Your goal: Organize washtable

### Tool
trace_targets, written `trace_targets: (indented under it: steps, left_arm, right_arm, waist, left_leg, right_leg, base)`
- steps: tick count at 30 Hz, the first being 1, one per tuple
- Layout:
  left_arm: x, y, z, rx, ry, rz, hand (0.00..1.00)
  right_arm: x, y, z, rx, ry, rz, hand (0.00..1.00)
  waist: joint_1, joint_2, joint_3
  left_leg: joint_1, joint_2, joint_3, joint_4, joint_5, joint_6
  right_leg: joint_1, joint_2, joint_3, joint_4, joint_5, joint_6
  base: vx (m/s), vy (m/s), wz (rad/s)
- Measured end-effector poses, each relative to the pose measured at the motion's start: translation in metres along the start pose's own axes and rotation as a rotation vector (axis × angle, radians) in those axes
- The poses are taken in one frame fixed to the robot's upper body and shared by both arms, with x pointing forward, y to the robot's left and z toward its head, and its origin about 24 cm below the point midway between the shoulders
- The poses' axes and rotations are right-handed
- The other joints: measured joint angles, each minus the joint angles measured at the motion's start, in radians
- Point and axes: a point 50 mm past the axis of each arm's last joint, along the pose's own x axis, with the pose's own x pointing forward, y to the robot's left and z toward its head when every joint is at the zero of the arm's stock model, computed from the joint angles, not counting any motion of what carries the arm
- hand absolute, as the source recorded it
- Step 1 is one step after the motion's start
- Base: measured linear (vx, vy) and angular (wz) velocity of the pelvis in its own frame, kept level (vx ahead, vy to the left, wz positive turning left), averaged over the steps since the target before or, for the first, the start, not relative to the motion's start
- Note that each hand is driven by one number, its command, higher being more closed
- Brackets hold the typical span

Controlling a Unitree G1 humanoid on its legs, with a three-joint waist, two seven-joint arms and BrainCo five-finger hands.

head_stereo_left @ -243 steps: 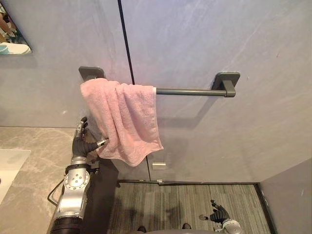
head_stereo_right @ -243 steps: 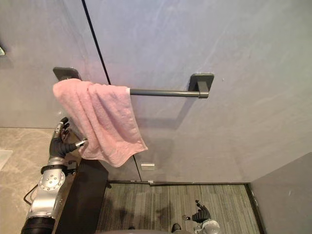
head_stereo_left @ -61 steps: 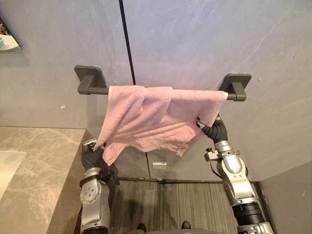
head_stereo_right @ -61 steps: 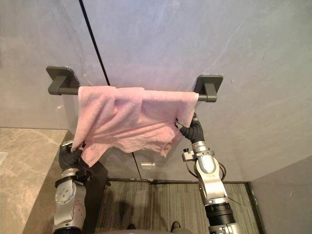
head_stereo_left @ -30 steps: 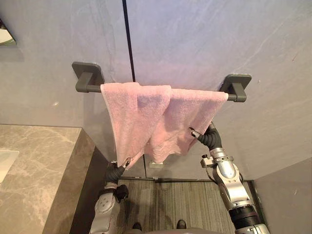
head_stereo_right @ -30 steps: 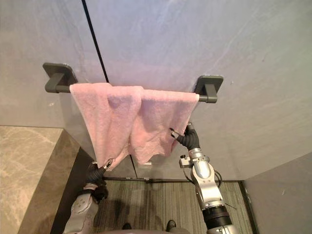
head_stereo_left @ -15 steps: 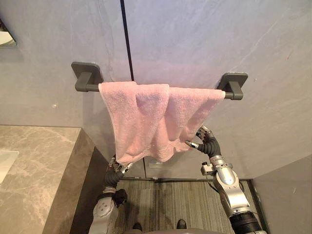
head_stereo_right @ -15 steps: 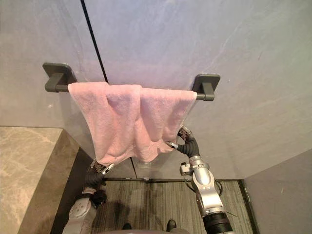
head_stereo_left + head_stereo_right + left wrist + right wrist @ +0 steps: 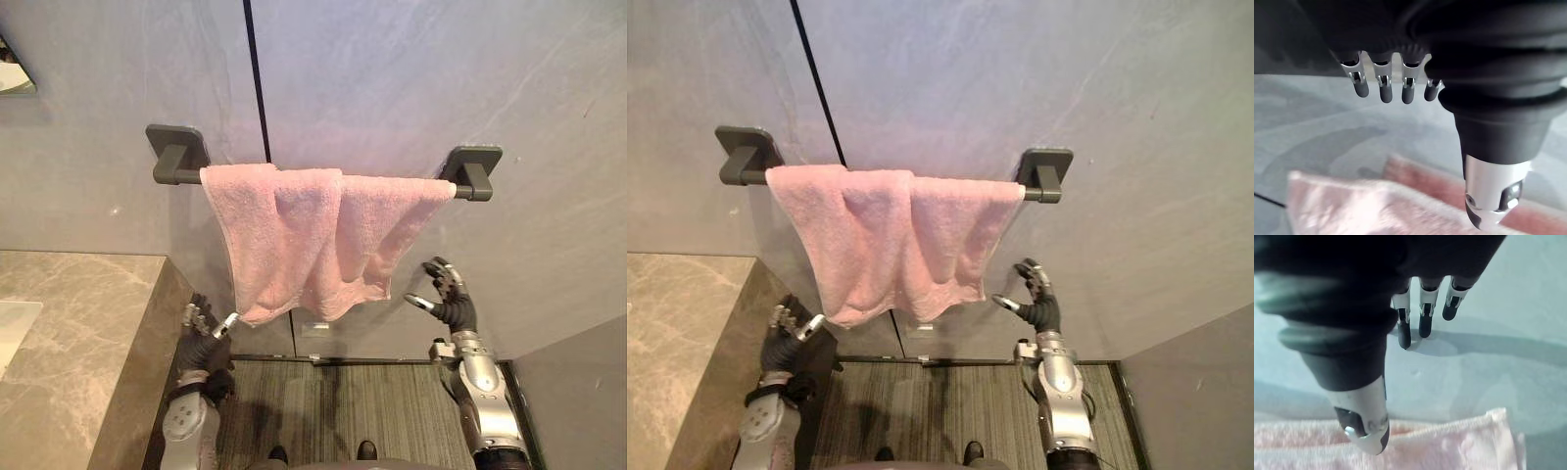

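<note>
A pink towel [image 9: 309,245] hangs spread over the dark grey wall rail [image 9: 460,182], covering it from near the left bracket [image 9: 176,157] to just short of the right one. Its lower edge is uneven, with a fold down the middle. My left hand [image 9: 204,338] is below the towel's lower left corner, open, holding nothing. My right hand [image 9: 448,299] is open to the right of the towel's lower right edge, apart from it. The towel's pink edge [image 9: 1449,445] lies beyond my right thumb in the right wrist view, and the towel [image 9: 1361,205] shows past my left hand's straight fingers [image 9: 1383,90].
A marble washtable counter [image 9: 69,343] runs along the left, with a white basin edge [image 9: 12,328] at its far left. The grey wall has a black vertical seam [image 9: 257,88]. Striped grey floor [image 9: 343,406] lies below, and a grey panel [image 9: 578,392] at the lower right.
Both hands have let go of the towel and drawn away outward. The towel, earlier bunched at the left end of the rail, now hangs spread along it.
</note>
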Motion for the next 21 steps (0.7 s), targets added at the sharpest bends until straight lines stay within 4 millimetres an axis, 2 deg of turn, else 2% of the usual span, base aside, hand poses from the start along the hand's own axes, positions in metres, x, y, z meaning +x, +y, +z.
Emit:
trace_targets:
  steps: [6, 9, 10, 11, 15, 17, 18, 21]
  left_arm:
    - [0.001, 0.000, 0.038, -0.051, -0.176, 0.018, 0.00]
    - [-0.001, -0.001, 0.063, -0.056, -0.297, 0.014, 0.00]
    - [-0.003, -0.001, 0.080, -0.057, -0.374, 0.012, 0.00]
    - [-0.005, -0.001, 0.087, -0.056, -0.409, 0.012, 0.00]
    - [-0.018, -0.008, 0.128, -0.071, -0.624, -0.017, 0.00]
    - [-0.024, -0.012, 0.142, -0.079, -0.696, -0.036, 0.00]
    - [-0.030, -0.016, 0.152, -0.086, -0.753, -0.052, 0.00]
    - [-0.045, -0.031, 0.175, -0.111, -0.882, -0.148, 0.00]
  right_arm:
    - [-0.002, -0.024, 0.021, -0.007, -0.087, -0.115, 0.00]
    - [-0.003, -0.034, 0.033, -0.014, -0.141, -0.161, 0.00]
    - [-0.004, -0.038, 0.046, -0.020, -0.195, -0.178, 0.00]
    - [-0.004, -0.039, 0.053, -0.025, -0.225, -0.184, 0.00]
    - [-0.010, -0.039, 0.101, -0.036, -0.455, -0.204, 0.00]
    - [-0.014, -0.033, 0.123, -0.032, -0.565, -0.185, 0.00]
    - [-0.016, -0.026, 0.140, -0.018, -0.657, -0.159, 0.00]
    - [-0.026, -0.009, 0.173, 0.072, -0.855, -0.066, 0.00]
  waist:
    - [-0.002, 0.009, 0.005]
    - [-0.003, 0.010, 0.005]
    - [-0.005, 0.011, 0.006]
    - [-0.006, 0.012, 0.006]
    - [-0.012, 0.013, 0.007]
    - [-0.025, 0.013, 0.007]
    - [-0.028, 0.013, 0.007]
    - [-0.029, 0.015, 0.007]
  left_leg:
    - [0.003, 0.000, 0.002, 0.000, 0.000, 0.000]
    - [0.006, 0.000, 0.007, 0.000, 0.000, 0.000]
    - [0.007, 0.000, 0.009, 0.000, 0.000, 0.000]
    - [0.008, 0.000, 0.010, 0.000, -0.001, 0.000]
    - [0.016, 0.001, 0.016, 0.000, -0.001, 0.000]
    - [0.017, 0.001, 0.017, 0.001, -0.001, 0.000]
    - [0.019, 0.001, 0.019, 0.001, -0.001, 0.000]
    - [0.030, 0.002, 0.034, 0.001, -0.002, 0.000]
  right_leg:
    - [0.000, 0.000, 0.002, 0.000, 0.000, 0.000]
    - [0.000, 0.000, 0.007, 0.000, 0.000, 0.000]
    - [0.000, 0.000, 0.009, 0.001, 0.000, 0.000]
    - [0.000, 0.000, 0.009, 0.001, 0.000, 0.000]
    - [0.004, 0.000, 0.014, 0.003, 0.000, 0.000]
    - [0.004, 0.000, 0.015, 0.005, 0.000, 0.000]
    - [0.003, 0.000, 0.018, 0.008, 0.000, 0.000]
    - [0.003, 0.002, 0.033, 0.016, 0.000, 0.000]
  base:
    - [0.00, 0.000, 0.00]
    - [0.00, 0.000, -0.04]
    - [0.00, 0.000, -0.04]
    - [0.00, 0.000, -0.05]
    - [0.00, 0.000, -0.03]
    - [-0.03, -0.008, -0.01]
    - [-0.06, -0.016, -0.07]
    - [-0.05, -0.012, -0.13]
